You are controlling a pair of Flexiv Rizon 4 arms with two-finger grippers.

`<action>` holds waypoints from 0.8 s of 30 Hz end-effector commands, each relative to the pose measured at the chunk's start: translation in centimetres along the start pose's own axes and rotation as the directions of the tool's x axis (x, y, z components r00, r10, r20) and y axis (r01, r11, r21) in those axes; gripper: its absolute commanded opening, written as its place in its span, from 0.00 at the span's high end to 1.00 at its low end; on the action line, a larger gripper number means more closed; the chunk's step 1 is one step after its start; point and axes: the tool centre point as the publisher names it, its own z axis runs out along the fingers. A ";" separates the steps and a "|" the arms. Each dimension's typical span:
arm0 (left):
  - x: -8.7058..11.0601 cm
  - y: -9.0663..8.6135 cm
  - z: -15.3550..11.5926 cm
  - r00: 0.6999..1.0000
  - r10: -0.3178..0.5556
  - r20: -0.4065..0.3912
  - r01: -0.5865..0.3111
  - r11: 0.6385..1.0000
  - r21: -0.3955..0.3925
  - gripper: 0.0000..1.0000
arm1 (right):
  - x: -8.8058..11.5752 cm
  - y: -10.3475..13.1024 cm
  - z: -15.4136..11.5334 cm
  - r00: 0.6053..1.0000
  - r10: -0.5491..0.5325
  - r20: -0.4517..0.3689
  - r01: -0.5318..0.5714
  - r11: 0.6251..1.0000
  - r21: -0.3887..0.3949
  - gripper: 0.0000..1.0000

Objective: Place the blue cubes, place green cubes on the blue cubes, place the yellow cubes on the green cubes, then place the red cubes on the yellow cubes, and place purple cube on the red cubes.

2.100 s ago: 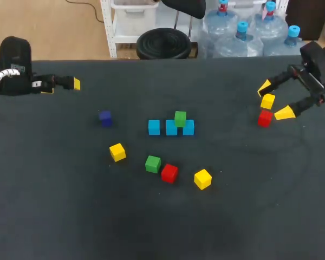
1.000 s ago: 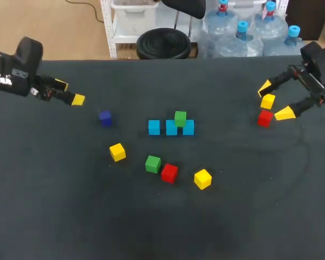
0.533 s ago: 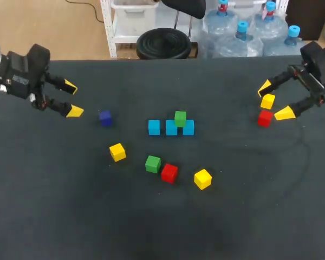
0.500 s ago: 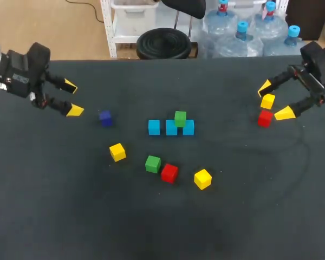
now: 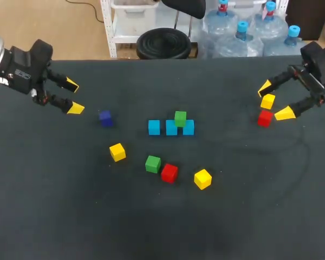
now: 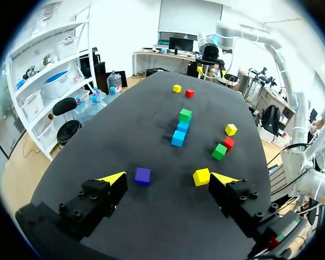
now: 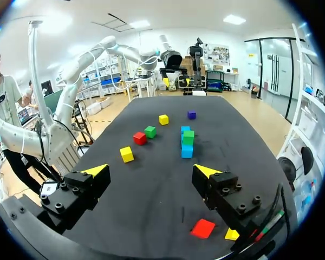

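Sitting on matte table (image 5: 233, 206), squared blue cubes (image 5: 171, 128)

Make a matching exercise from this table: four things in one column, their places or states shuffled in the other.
1. purple cube
2. left gripper
3. right gripper
4. raised green cube

a. sits on the blue cubes
b. open, close to a red cube
c. open, purple cube ahead of it
d. lies alone, apart from the other cubes

Pairs: 1-d, 2-c, 3-b, 4-a.
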 end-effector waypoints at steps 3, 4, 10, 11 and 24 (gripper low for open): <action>0.0 0.1 0.0 1.000 0.001 0.000 -0.001 1.000 0.003 0.00 | 0.0 0.0 0.1 1.000 -0.001 0.001 0.001 1.000 0.000 0.00; 0.0 0.1 0.0 1.000 0.001 0.000 -0.001 1.000 0.003 0.00 | 0.0 0.0 0.1 1.000 -0.001 0.001 0.001 1.000 0.000 0.00; -1.3 -2.1 2.2 0.981 0.162 -0.109 -0.159 0.987 0.035 0.00 | 0.0 0.0 0.1 1.000 -0.001 0.001 0.001 1.000 0.000 0.00; -1.5 -2.5 2.5 0.975 0.184 -0.121 -0.181 0.983 0.041 0.00 | 0.0 0.0 0.1 1.000 -0.001 0.001 0.001 1.000 0.000 0.00; -1.3 -6.1 6.2 0.912 0.384 -0.143 -0.359 0.918 0.169 0.00 | 0.0 0.0 0.1 1.000 -0.001 0.001 0.001 1.000 0.000 0.00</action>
